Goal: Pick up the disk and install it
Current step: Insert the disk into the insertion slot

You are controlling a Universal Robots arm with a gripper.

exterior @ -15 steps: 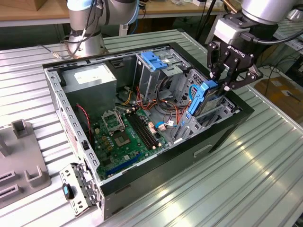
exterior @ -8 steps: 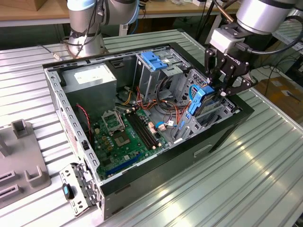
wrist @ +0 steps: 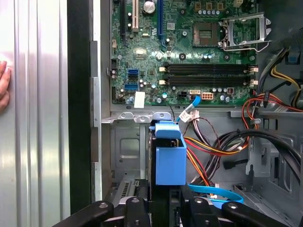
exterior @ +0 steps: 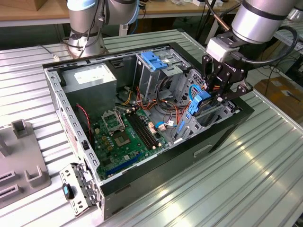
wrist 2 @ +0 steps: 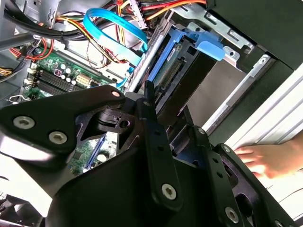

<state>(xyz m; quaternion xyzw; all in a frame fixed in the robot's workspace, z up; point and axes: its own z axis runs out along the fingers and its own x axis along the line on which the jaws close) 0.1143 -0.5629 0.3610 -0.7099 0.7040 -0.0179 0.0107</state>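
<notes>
Entry: pick step reads as done, install step under way. The gripper (exterior: 215,97) hangs over the front end of the open computer case (exterior: 222,135), its fingers (wrist: 137,210) pressed against the two flat sides of the disk (wrist: 169,161), so we log it as pinching the disk. The disk stands on edge with a slight tilt and extends straight out past the fingertips. In the second wrist view its far end sits between the metal walls of the drive bay (wrist 2: 236,90). We cannot tell how deep it has gone. We judge that it is not yet fully seated, since much of its blue rail frame stands proud of the bay in the exterior view. No cable looks plugged into the disk. A loose blue data cable (wrist 2: 113,26) lies just beside it, on the motherboard side of the gripper. The motherboard (wrist: 189,61) lies beyond the disk, deeper in the case. A bare blue bracket (exterior: 154,59) sits on the upper cage, well apart from the gripper. A person's hand (wrist 2: 270,161) rests on the table (exterior: 246,179) outside the case wall.
</notes>
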